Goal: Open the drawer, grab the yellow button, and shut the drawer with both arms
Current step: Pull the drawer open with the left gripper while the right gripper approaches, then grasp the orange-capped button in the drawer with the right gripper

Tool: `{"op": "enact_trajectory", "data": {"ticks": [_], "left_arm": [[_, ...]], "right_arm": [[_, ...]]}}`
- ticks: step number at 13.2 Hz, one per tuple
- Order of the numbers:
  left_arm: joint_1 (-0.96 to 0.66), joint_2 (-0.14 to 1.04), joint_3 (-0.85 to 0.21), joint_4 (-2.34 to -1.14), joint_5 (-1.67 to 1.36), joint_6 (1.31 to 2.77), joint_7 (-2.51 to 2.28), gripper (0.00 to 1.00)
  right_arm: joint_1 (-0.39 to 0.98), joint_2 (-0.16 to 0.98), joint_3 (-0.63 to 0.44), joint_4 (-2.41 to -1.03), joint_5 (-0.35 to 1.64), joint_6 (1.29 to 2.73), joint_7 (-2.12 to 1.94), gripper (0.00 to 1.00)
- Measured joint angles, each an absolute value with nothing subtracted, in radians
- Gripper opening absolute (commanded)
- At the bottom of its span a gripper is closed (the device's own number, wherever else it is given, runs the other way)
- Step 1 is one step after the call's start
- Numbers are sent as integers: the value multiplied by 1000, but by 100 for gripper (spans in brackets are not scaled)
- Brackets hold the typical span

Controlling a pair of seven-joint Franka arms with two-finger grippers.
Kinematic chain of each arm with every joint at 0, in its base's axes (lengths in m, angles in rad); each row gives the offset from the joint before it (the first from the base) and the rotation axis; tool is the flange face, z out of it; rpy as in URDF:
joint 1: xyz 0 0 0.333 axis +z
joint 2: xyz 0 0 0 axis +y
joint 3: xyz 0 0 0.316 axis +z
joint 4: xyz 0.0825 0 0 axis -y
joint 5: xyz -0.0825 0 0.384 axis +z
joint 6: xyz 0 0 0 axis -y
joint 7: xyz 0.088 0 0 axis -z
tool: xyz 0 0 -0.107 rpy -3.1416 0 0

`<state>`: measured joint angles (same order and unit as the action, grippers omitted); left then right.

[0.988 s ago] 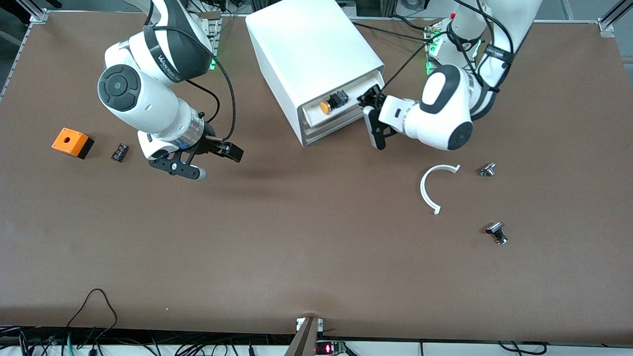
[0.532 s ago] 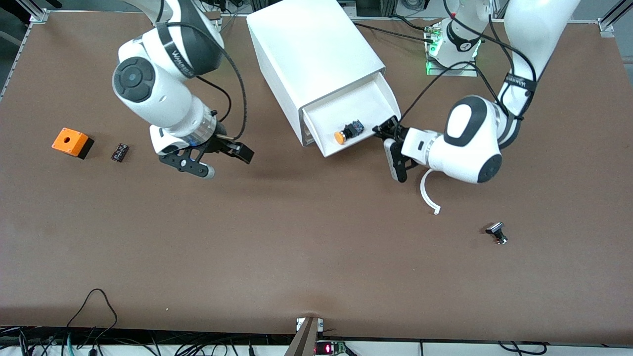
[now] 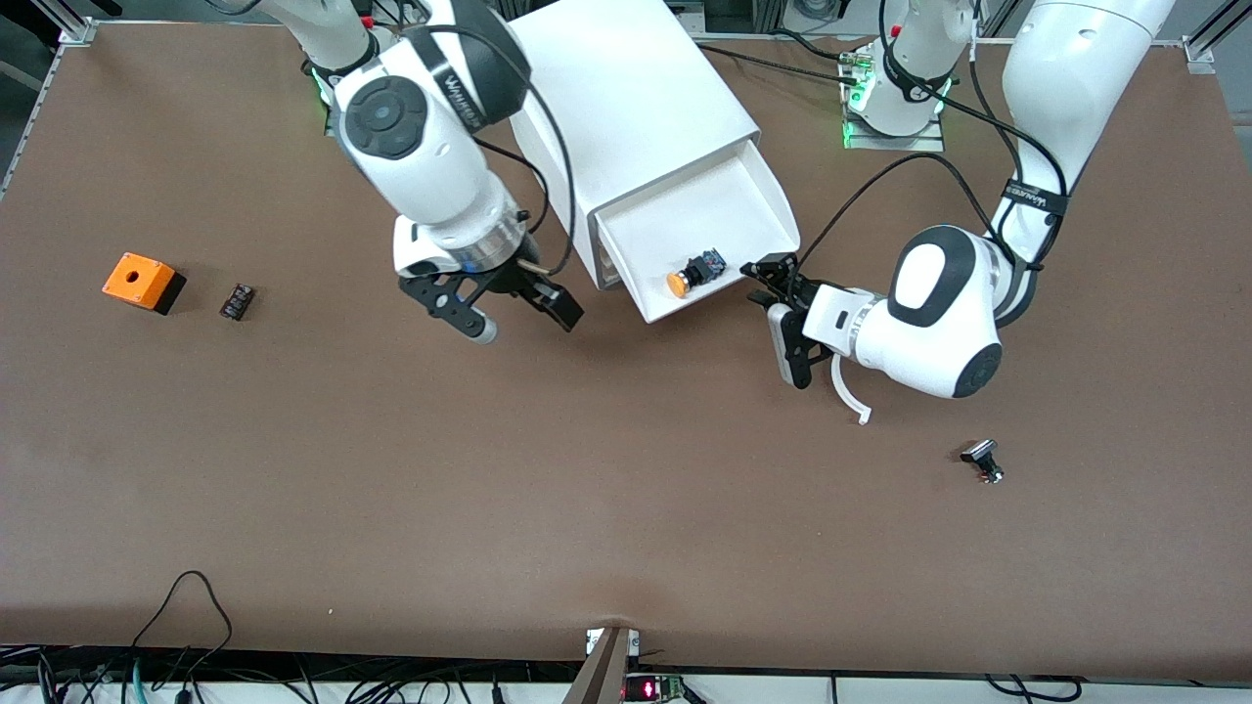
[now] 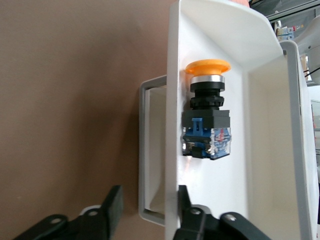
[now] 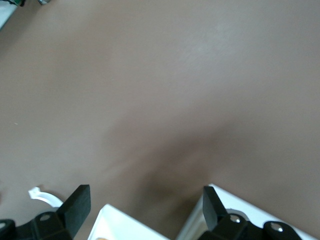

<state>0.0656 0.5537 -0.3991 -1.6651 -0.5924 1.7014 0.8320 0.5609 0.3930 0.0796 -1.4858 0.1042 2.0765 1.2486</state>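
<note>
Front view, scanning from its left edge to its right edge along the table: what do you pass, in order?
Orange box → small dark part → right pincer, open over the table → button in the pulled-out drawer → left pincer, at the drawer's front → black-capped button.

- Orange box (image 3: 137, 279): well apart from the right gripper (image 3: 523, 323), toward the right arm's end.
- Small dark block (image 3: 237, 300): between that box and the right gripper.
- White curved strip (image 3: 849, 391): just beside the left gripper (image 3: 775, 318), partly hidden.
- Black-capped silver button (image 3: 981, 460): well apart from the left gripper.
</note>
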Motion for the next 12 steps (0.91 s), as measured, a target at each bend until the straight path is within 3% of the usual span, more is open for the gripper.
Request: {"op": "enact_trajectory", "data": {"ticks": [6,12], "left_arm": [[146,560,-391,-1456,-509,1411,557,100],[140,518,-408,-1308,-217,1341,318,100]], "right_arm": [[663,445,79,-1391,98,2086,1491,99],[785,689,77,-1118,-7,2022,1900,99]]}}
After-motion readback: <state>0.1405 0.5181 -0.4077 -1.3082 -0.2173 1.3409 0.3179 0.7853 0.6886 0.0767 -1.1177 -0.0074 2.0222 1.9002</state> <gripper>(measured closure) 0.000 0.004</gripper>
